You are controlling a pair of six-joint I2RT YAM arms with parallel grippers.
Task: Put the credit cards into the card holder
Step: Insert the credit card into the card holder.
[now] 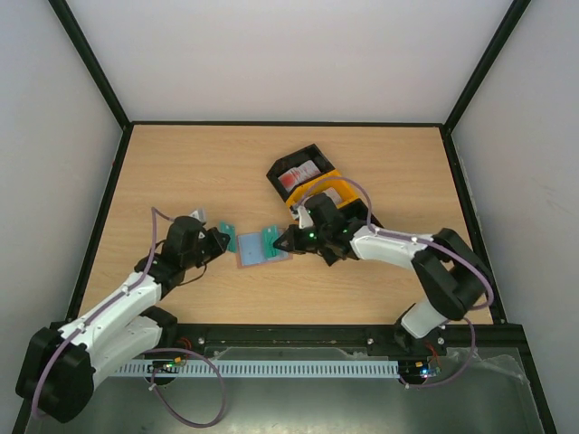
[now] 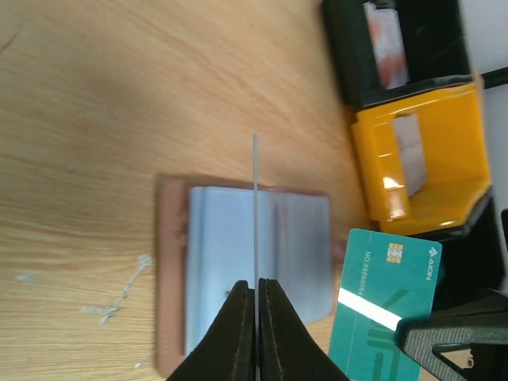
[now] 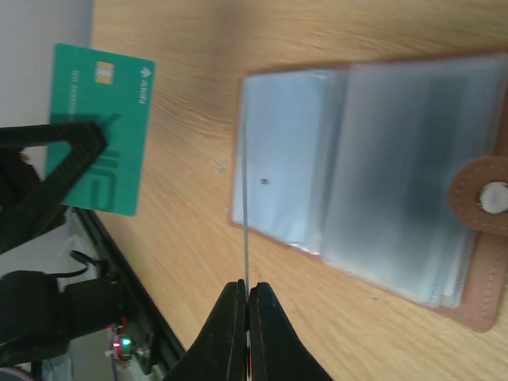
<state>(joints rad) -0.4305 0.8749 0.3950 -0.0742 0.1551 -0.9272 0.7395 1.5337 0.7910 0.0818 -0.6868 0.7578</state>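
Both arms are over the middle of the light wooden table (image 1: pixel 181 172).

Left gripper (image 1: pixel 222 239): fingers pressed together on the first teal-green plastic card (image 1: pixel 229 238), which is lifted off the table just left of the holder. Its own wrist camera sees this card only edge-on, as a thin line.

Right gripper (image 1: pixel 280 241): fingers likewise pinched on the second teal-green plastic card (image 1: pixel 270 239), held over the holder's right end. This card is also edge-on to its own camera.

The reddish-brown leather-look folding card holder (image 1: pixel 256 256) lies open and flat on the table between the two grippers. Its clear bluish sleeves (image 3: pixel 294 159) face up and the brown snap tab (image 3: pixel 484 190) is at one end.

Writing: each teal card has a gold chip and a small logo; only one shows a white stripe. The word beside the logo looks like "AION", but this is not certain. One line begins "NO" and continues in digits too small to read.

Beyond the right gripper a black plastic tray (image 1: pixel 312 149) touches a yellow plastic tray (image 1: pixel 344 192). The black one holds a white card with red marks (image 1: pixel 297 174), its print illegible. The yellow one holds a pale card (image 2: pixel 409 151).
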